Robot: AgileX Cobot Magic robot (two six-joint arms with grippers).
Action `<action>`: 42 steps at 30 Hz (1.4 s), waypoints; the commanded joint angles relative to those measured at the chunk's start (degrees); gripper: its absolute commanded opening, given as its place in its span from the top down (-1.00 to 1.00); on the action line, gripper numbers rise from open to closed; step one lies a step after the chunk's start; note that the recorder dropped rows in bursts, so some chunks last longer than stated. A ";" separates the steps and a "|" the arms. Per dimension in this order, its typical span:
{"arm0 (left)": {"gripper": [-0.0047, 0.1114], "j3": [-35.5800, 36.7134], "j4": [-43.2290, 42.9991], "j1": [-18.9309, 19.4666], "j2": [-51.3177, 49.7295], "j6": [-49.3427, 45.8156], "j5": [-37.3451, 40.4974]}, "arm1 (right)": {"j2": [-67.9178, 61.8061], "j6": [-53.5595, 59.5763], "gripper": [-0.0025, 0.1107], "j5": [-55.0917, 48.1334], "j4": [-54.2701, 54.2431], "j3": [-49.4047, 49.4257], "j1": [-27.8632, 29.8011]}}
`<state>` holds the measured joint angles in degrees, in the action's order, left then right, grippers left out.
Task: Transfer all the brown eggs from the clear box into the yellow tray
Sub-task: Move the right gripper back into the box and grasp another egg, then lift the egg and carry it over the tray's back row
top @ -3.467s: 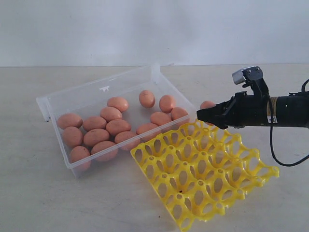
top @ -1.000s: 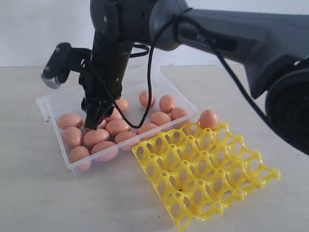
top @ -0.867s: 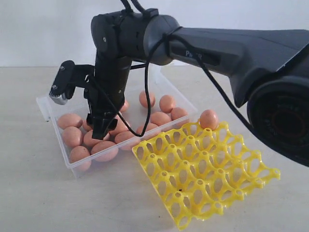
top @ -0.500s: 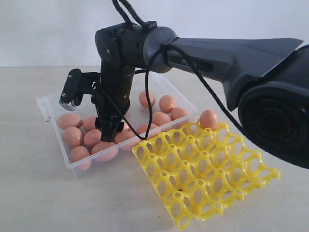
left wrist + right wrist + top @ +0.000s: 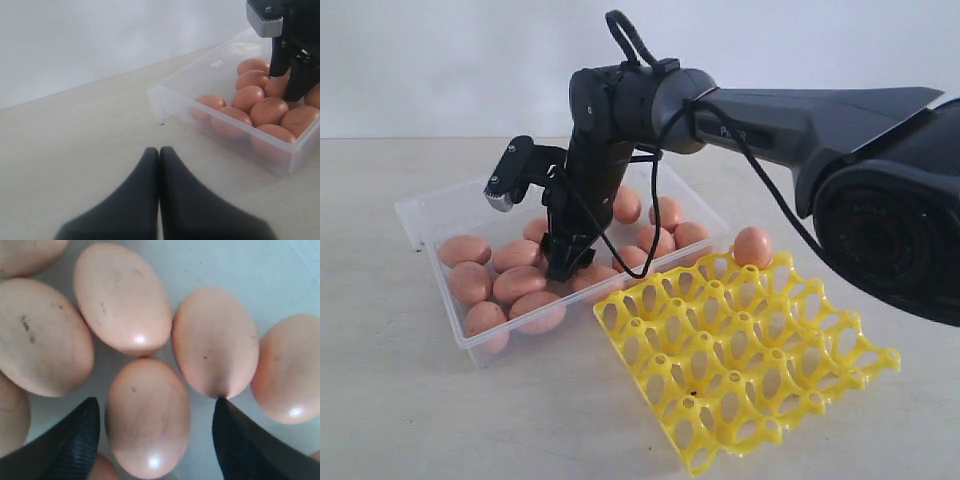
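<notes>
— Since the brown eggs [image 5: 520, 283] lie in the clear box [image 5: 438, 208], which do I grab?
— That one by its front wall, between the wide-apart fingers of my right gripper [image 5: 156, 412]. I'd go straight down and squeeze softly. My left gripper [image 5: 159, 152] is pinched closed.

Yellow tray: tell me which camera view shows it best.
The exterior view: the whole yellow tray shows, one brown egg in its far corner cup. Neither wrist view shows it: left sees the clear box, right only eggs.

Glossy black arm [image 5: 800, 105], looping black cable [image 5: 616, 16], grey-faced camera block [image 5: 510, 175], tapered black tool [image 5: 563, 270].
</notes>
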<state>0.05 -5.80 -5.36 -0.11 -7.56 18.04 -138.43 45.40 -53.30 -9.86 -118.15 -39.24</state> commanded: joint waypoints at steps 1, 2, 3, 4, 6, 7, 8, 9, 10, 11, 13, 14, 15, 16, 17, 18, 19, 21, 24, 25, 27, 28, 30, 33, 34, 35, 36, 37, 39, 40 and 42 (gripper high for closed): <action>0.99 -0.05 0.45 0.04 0.11 -0.02 -0.48 | -1.44 1.41 -0.14 0.57 -4.06 -0.41 0.42; 0.99 -0.05 0.45 0.04 0.11 -0.02 -0.48 | -1.68 1.41 -0.14 0.57 -4.06 -0.41 0.42; 0.99 -0.05 0.45 0.04 0.11 -0.02 -0.48 | -2.11 1.41 -0.14 0.57 -3.93 -0.41 0.42; 0.99 -0.05 0.45 0.04 0.11 -0.02 -0.48 | -2.22 1.41 -0.14 0.57 -3.93 -0.41 0.42; 0.99 -0.05 0.45 0.04 0.11 -0.02 -0.48 | -2.60 0.98 -0.07 0.63 -3.43 -0.41 0.42; 0.99 -0.05 0.45 0.04 0.11 -0.02 -0.48 | -2.74 -0.19 0.03 0.72 -3.27 -0.41 0.42; 0.99 -0.05 0.45 0.04 0.11 -0.02 -0.48 | -2.74 -1.20 0.15 0.86 -3.01 -0.41 0.42; 0.99 -0.05 0.45 0.04 0.11 -0.02 -0.48 | -2.74 -2.68 0.38 1.16 -2.90 -0.41 0.42; 0.99 -0.05 0.45 0.04 0.11 -0.02 -0.48 | -2.74 -3.24 0.57 1.25 -2.90 -0.41 0.42; 0.99 -0.05 0.45 0.04 0.11 -0.02 -0.48 | -2.74 -3.54 0.82 1.38 -2.90 -0.41 0.42; 0.99 -0.05 0.45 0.04 0.11 -0.02 -0.48 | -2.64 -4.92 0.95 1.38 -2.90 -0.41 0.42; 0.99 -0.05 0.45 0.04 0.11 -0.02 -0.48 | -2.64 -5.35 0.96 1.38 -2.90 -0.41 0.42; 0.99 -0.05 0.45 0.04 0.11 -0.02 -0.48 | -2.64 -5.49 0.96 1.38 -2.90 -0.41 0.42; 0.99 -0.05 0.45 0.04 0.11 -0.02 -0.48 | -2.64 -5.65 0.96 1.38 -2.90 -0.41 0.42; 0.99 -0.05 0.45 0.04 0.11 -0.02 -0.48 | -2.49 -6.18 0.96 1.24 -3.11 -0.41 0.42; 0.99 -0.05 0.45 0.04 0.11 -0.02 -0.48 | -2.05 -7.83 0.96 0.96 -3.16 -0.41 0.42; 0.99 -0.05 0.45 0.04 0.11 -0.02 -0.48 | -1.47 -9.43 0.96 0.83 -3.16 -0.41 0.42; 0.99 -0.05 0.45 0.04 0.11 -0.02 -0.48 | 0.00 -14.18 0.96 0.60 -3.04 -0.41 0.42; 0.99 -0.05 0.45 0.04 0.11 -0.02 -0.48 | 3.51 -22.17 0.96 1.89 -2.32 -0.41 0.42; 0.99 -0.05 0.45 0.04 0.11 -0.02 -0.48 | 4.72 -24.98 0.96 2.95 -2.45 -0.41 0.42; 0.99 -0.05 0.45 0.04 0.11 -0.02 -0.48 | 8.06 -29.04 0.96 6.92 -3.66 -0.41 0.42; 0.99 -0.05 0.45 0.04 0.11 -0.02 -0.48 | 9.38 -29.88 0.96 8.69 -4.18 -0.41 0.42; 0.99 -0.05 0.45 0.04 0.11 -0.02 -0.48 | 12.42 -32.15 0.96 13.47 -5.98 0.36 0.42; 0.99 -0.05 0.45 0.04 0.11 -0.02 -0.48 | 18.92 -33.35 0.96 25.74 -8.72 7.73 -0.13; 0.99 -0.05 0.45 0.04 0.11 -0.02 -0.48 | 21.21 -33.35 0.96 33.59 -10.15 12.40 -0.60; 0.99 -0.05 0.45 0.04 0.11 -0.02 -0.48 | 24.27 -33.35 0.96 39.16 -11.61 17.89 -1.10; 0.99 -0.05 0.45 0.04 0.11 -0.02 -0.48 | 27.44 -33.25 0.96 45.90 -14.17 24.00 -1.51; 0.99 -0.05 0.45 0.04 0.11 -0.02 -0.48 | 30.70 -33.36 0.96 52.23 -16.89 30.52 -1.97; 0.99 -0.05 0.45 0.04 0.11 -0.02 -0.48 | 36.30 -33.36 0.96 61.91 -20.68 42.75 -2.50; 0.99 -0.05 0.45 0.04 0.11 -0.02 -0.48 | 39.29 -33.60 0.96 66.22 -21.24 49.48 -2.50; 0.99 -0.05 0.45 0.04 0.11 -0.02 -0.48 | 44.33 -35.10 0.96 73.33 -21.29 61.14 -2.03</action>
<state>0.05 -5.80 -5.36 -0.11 -7.56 18.04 -100.78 11.66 8.56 -29.00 -70.88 -41.73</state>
